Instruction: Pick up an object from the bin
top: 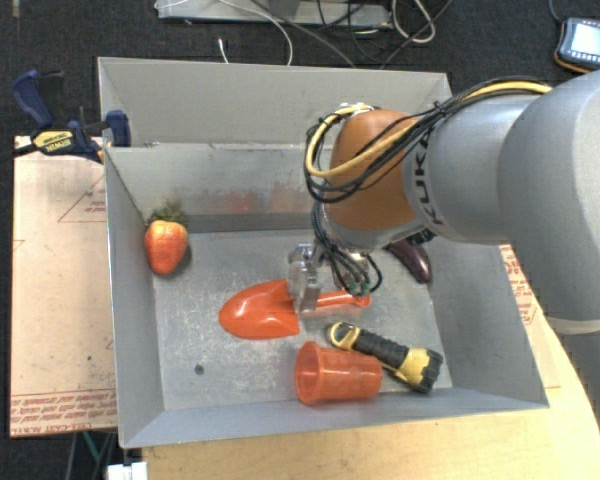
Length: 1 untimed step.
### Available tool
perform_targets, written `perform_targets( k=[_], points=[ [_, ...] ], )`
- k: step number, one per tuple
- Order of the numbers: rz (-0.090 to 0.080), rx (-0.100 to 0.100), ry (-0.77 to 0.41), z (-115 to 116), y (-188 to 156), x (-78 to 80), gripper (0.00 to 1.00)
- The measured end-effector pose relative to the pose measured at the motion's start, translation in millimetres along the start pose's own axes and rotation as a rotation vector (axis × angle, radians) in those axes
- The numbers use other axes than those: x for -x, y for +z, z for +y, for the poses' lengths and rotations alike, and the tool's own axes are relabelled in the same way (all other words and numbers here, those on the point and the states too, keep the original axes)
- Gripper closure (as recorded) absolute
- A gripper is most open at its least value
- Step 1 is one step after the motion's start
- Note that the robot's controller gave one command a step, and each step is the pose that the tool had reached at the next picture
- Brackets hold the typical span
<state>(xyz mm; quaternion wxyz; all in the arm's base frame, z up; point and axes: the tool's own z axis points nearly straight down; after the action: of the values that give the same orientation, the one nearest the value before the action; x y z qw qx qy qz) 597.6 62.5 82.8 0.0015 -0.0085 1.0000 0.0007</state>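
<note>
Fingers [306, 274] of gripper [307, 300]: pinched close on neck of orange plastic scoop [258, 312], mid-floor of bin [130, 288]. Likely light, stiff, slick; neck seems the soundest hold.

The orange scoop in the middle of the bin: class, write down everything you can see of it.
The orange scoop looks like smooth, glossy plastic. Its rounded bowl points left and a thin handle runs right. It lies on the floor of the grey bin near the middle, close behind the orange cup, which lies on its side. The end effector stands over the joint of bowl and handle, hiding it; whether it grips cannot be told.
</note>
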Motion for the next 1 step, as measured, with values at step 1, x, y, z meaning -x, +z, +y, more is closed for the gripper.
perform_targets(
  k=[1],
  points=[
    [-0.005,0.000,-0.216,-7.5,-19.1,21.4,1.00]
  ],
)
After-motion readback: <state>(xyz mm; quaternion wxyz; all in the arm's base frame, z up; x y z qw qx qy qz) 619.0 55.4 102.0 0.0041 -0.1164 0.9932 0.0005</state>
